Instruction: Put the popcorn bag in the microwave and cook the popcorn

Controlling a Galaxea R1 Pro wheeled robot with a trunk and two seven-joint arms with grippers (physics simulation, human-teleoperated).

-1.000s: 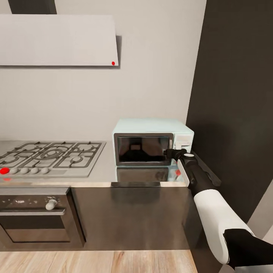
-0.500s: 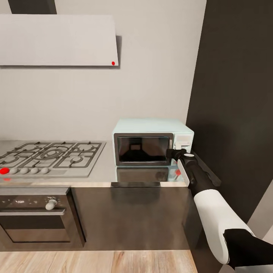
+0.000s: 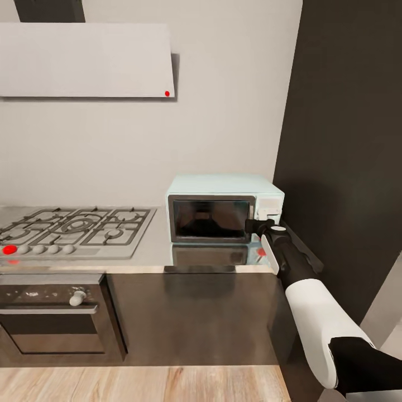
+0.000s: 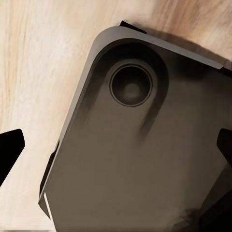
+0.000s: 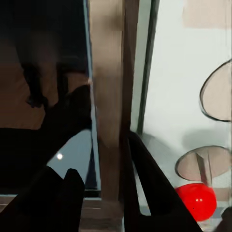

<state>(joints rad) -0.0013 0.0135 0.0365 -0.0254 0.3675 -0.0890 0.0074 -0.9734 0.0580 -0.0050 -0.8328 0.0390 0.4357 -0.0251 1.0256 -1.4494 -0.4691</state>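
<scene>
A: The right gripper sits at the door edge of the microwave on the countertop; its fingers straddle the door's edge. A slip could miss the door.

B: Contents behind the dark glass are unreadable; I cannot place the popcorn bag. The left gripper's fingers are apart.

Mint-blue microwave with dark glass on grey countertop.

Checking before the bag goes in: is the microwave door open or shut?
Shut. The microwave door lies flush with its front, and the right gripper sits at the door's edge by the control panel.
</scene>
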